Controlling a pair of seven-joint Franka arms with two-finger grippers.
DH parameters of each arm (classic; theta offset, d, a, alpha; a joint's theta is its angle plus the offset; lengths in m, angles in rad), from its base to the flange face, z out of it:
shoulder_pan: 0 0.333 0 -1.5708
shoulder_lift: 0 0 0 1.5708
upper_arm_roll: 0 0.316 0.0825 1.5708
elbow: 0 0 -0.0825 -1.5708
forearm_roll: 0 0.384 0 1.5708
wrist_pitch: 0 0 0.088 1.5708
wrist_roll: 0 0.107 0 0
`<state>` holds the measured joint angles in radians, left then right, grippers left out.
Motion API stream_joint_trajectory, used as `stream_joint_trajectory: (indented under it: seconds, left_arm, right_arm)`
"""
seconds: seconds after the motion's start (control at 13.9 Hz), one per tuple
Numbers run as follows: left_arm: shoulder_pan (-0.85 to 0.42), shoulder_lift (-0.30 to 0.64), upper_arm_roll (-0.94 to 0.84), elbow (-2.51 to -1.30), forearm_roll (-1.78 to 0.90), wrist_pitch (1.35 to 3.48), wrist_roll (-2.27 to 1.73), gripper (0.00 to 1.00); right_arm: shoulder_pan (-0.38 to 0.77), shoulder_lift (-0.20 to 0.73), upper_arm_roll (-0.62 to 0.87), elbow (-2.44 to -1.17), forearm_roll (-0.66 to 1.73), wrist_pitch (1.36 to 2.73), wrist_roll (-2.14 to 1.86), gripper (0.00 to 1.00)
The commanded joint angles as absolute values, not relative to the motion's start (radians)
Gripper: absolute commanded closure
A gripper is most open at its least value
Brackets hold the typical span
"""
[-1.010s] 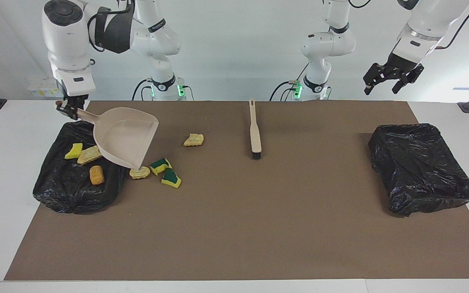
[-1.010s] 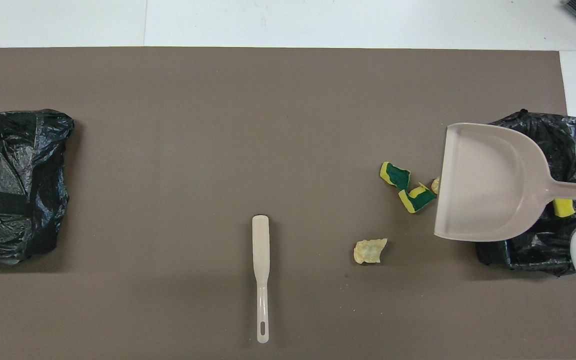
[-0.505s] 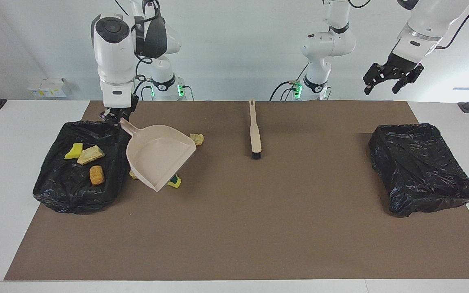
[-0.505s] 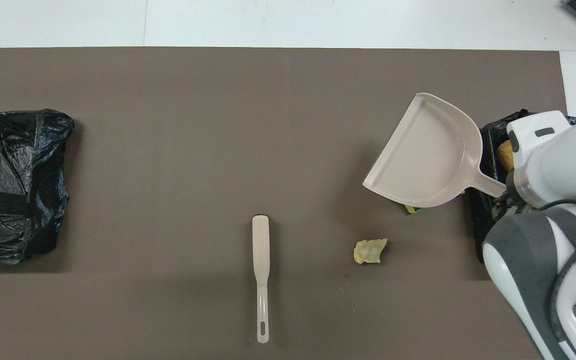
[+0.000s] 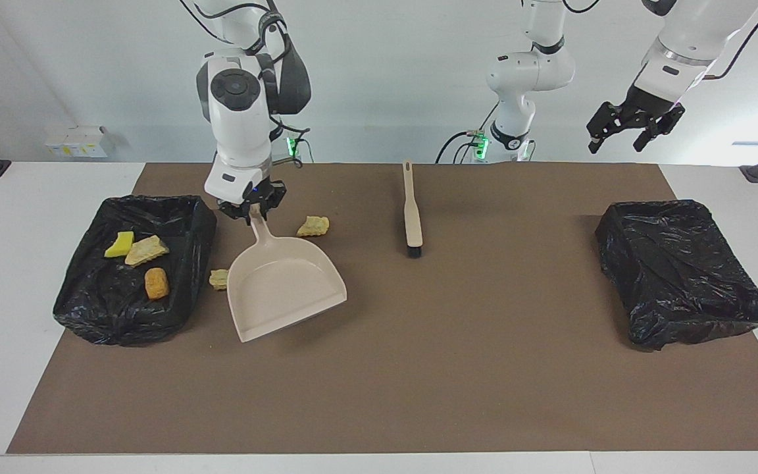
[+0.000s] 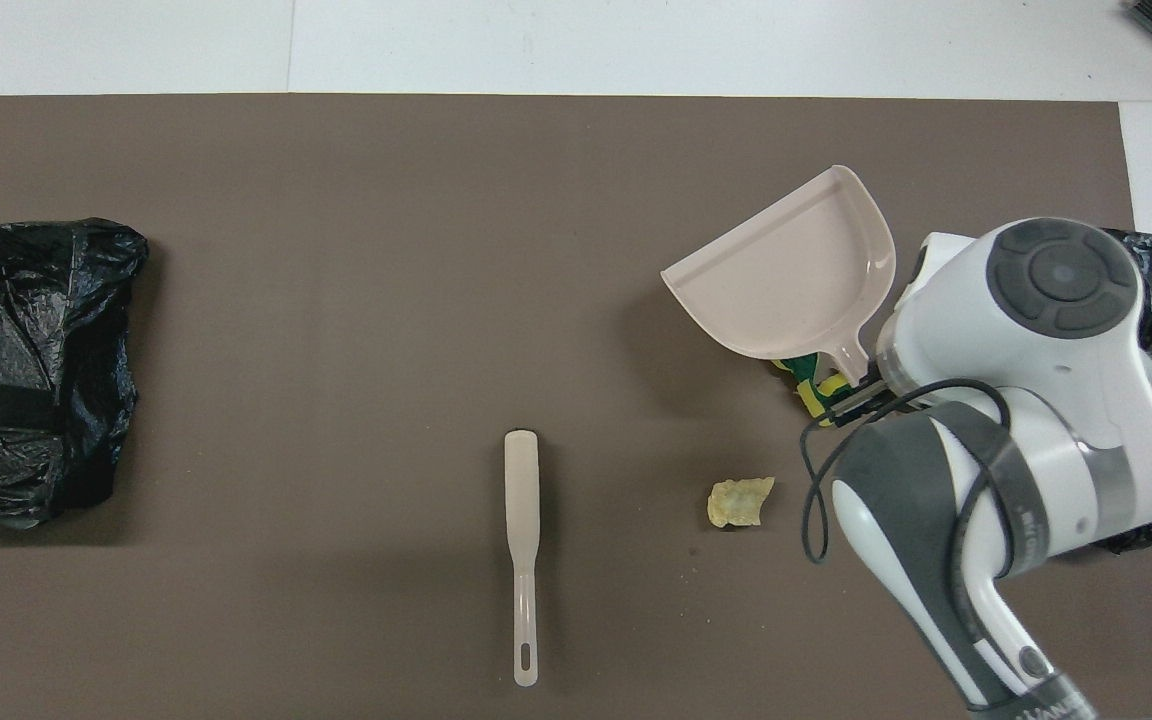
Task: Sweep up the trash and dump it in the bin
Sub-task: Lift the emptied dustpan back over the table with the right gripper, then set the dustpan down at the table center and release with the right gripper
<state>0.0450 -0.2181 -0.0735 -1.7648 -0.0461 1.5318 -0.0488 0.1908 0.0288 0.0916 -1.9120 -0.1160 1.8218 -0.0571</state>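
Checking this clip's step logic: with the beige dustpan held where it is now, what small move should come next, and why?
Probably the right gripper should lower the beige plastic dustpan flat onto the brown mat beside the loose scraps. It holds the handle, three scraps lie in the black-lined bin, and the beige brush lies untouched.

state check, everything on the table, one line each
right hand: shut on dustpan handle
dustpan: empty, over the green sponge pieces
left hand: open, raised, waiting
brush: flat on mat, untouched
bin at right arm's end: open, three scraps inside
bin at left arm's end: no scraps visible
tan chunks: loose on mat
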Motion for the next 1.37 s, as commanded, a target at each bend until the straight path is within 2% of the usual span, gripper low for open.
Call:
stream_joint_trajectory:
  seconds: [0.0,0.43,0.94,1.08,1.15,1.23,1.3]
  left_arm:
    - [0.04,-0.23,-0.074,-1.77,-0.035,1.531,-0.061,0.0]
    - [0.04,-0.23,-0.074,-1.77,-0.035,1.529,-0.06,0.0]
    - [0.04,-0.232,-0.074,-1.77,-0.035,1.528,-0.06,0.0]
    - [0.04,-0.232,-0.074,-1.77,-0.037,1.528,-0.06,0.0]
    - [0.04,-0.232,-0.074,-1.77,-0.035,1.528,-0.06,0.0]
    - [0.04,-0.232,-0.074,-1.77,-0.035,1.526,-0.06,0.0]
    - [0.04,-0.232,-0.074,-1.77,-0.035,1.526,-0.054,0.0]
  right_arm:
    - [0.241,0.084,0.086,-1.858,-0.042,1.859,0.105,1.0]
    - [0.357,0.208,0.087,-1.778,0.069,1.971,0.378,1.0]
    - [0.486,0.517,0.086,-1.49,0.115,2.016,0.598,1.0]
    - [0.498,0.546,0.087,-1.465,0.123,2.051,0.611,1.0]
    - [0.494,0.546,0.087,-1.466,0.126,2.06,0.609,0.76]
    - [0.492,0.546,0.087,-1.468,0.106,2.065,0.592,0.01]
    - [0.498,0.543,0.087,-1.468,0.107,2.068,0.594,0.0]
